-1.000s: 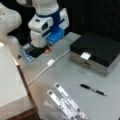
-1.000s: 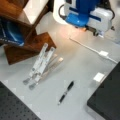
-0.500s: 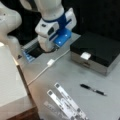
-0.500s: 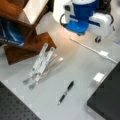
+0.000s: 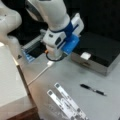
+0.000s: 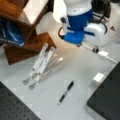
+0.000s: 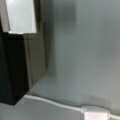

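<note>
My gripper (image 5: 56, 53) hangs well above the grey table (image 5: 75, 75), its white and blue hand seen in both front views (image 6: 74, 40). Its fingers do not show in the wrist view. Right below it lies a white plug (image 5: 50, 63) on a thin white cable (image 5: 37, 76), which also shows in a front view (image 6: 103, 53) and at the wrist view's bottom edge (image 7: 95, 113). A black box with silver sides (image 5: 100, 50) stands just beside the hand, and its corner fills the wrist view's left (image 7: 22, 62).
A black pen (image 5: 92, 89) (image 6: 66, 92) lies on the table. Several metal strips (image 5: 66, 103) (image 6: 41, 63) lie fanned nearby. The box carries a white label (image 5: 85, 55) (image 6: 99, 77) (image 7: 21, 16). A wooden stand (image 6: 27, 37) and a pale block (image 5: 10, 80) border the table.
The arm has swung sideways and lower, from the table's back edge to over the white plug near the black box. Pen and strips have not moved.
</note>
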